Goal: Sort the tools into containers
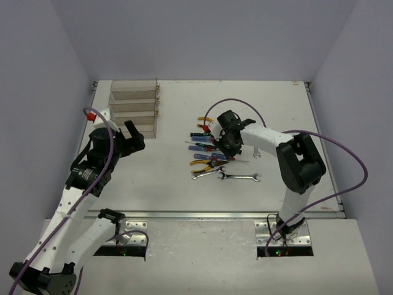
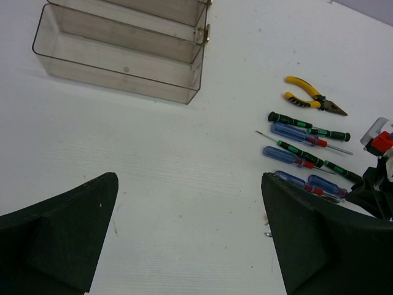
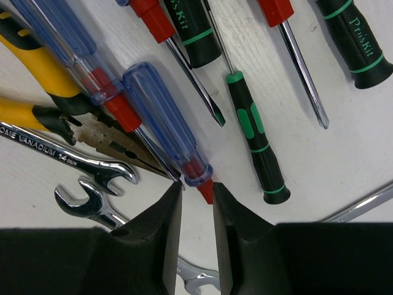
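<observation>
Well, the blue screwdriver [image 3: 163,117] lies flat beside the pliers [image 3: 37,67], slantwise in the right wrist view, handle up-left and red collar toward the right gripper [image 3: 196,187]. That arm bends in from the right, wrist tipped down. Its fingers closely flank the collar; whether they pinch it I cannot tell. The left gripper [image 2: 189,181] hangs spread wide near the bins [image 2: 123,77]. Black-green handles [image 3: 359,43] read "Pro'sKit"; a wrench [image 3: 61,150] reads "VANADIUM 14"

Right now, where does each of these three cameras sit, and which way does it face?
Top external: above and behind, looking down on the white table; left arm and right arm show.
Left wrist: facing clear bins and screwdrivers; left gripper open wide at the bottom.
Right wrist: close above the table; right gripper straddles a blue-handled screwdriver at its red collar.
Shared: top and left wrist both show the bins.
</observation>
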You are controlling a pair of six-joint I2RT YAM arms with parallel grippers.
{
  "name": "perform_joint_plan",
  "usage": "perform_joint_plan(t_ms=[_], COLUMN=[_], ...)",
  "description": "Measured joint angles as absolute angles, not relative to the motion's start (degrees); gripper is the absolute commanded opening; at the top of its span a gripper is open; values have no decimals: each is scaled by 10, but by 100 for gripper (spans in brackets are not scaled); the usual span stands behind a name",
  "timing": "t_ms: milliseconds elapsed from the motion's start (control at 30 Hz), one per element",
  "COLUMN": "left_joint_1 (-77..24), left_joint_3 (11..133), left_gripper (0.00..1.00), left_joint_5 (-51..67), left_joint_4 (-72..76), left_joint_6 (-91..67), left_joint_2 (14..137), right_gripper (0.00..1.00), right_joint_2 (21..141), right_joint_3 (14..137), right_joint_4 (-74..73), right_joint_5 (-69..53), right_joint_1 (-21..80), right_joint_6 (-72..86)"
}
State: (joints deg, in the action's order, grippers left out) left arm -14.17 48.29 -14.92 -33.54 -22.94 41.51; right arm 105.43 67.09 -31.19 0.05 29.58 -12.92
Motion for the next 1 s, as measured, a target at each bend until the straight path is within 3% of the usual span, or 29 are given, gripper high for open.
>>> perform_joint_plan(t_ms=[333, 633, 767, 1000], left_joint_1=[-142, -142, -142, -142], left_joint_3=[483, 483, 483, 483], left_gripper=[100, 100, 100, 100], left_joint_5=[-145, -142, -141, -141], left_joint_4=[-334, -332, -332, -332], left_joint_6=[-229, -229, -228, -228], left_joint_2=[415, 415, 415, 416], right_gripper=[26, 15, 2, 0], right_joint_2=[1078, 1084, 1075, 1013], right_joint_3=[664, 660, 648, 624], right_joint_4=[-289, -272, -262, -273], right_joint_5=[1, 3, 2, 2], right_joint_1=[296, 296, 296, 298], right_joint_6=[-136, -141, -144, -145])
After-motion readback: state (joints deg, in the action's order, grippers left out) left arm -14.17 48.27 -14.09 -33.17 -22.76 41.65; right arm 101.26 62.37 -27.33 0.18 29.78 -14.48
